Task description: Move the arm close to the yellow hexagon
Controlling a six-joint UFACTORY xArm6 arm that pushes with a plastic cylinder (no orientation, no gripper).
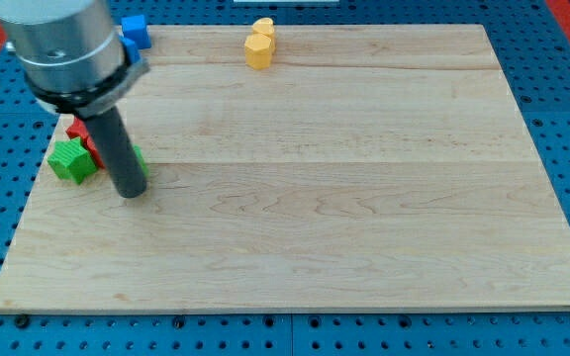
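Observation:
Two yellow blocks sit together at the view's top, just left of centre. The nearer one, a yellow hexagon (257, 50), touches a second yellow block (263, 27) behind it at the board's top edge. My tip (132, 191) rests on the board at the view's left, far below and left of the yellow hexagon. The rod stands right beside a cluster of blocks: a green star-like block (71, 159), a red block (78, 129) above it, and a second green block (140, 158) mostly hidden behind the rod.
A blue block (134, 31) sits at the board's top left corner, partly behind the arm's grey body. The wooden board (344, 198) lies on a blue perforated table.

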